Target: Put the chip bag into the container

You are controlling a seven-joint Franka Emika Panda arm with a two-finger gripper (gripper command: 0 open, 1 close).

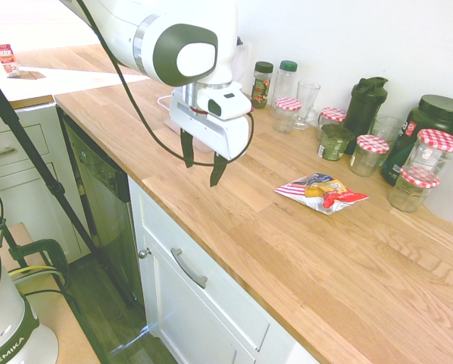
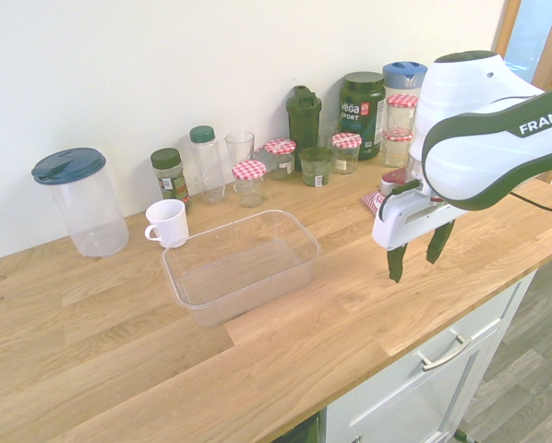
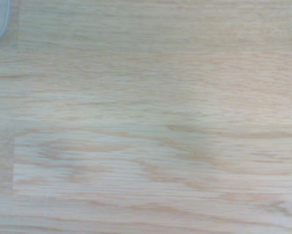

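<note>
Chip bag [image 1: 320, 192], small, crinkly, silvery-white with red, blue and yellow print, just lying flat on the wooden counter [image 1: 234, 235]. One bag, one clear rectangular plastic container [image 2: 244, 268], one white gripper [image 1: 204, 171], fingers spread, nothing held.

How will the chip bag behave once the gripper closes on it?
Chip bag likely light for its size and crinkly, giving under a squeeze: thin, creased wrapper. It lies flat on the countertop, so a push would probably slide it, not roll it.
</note>
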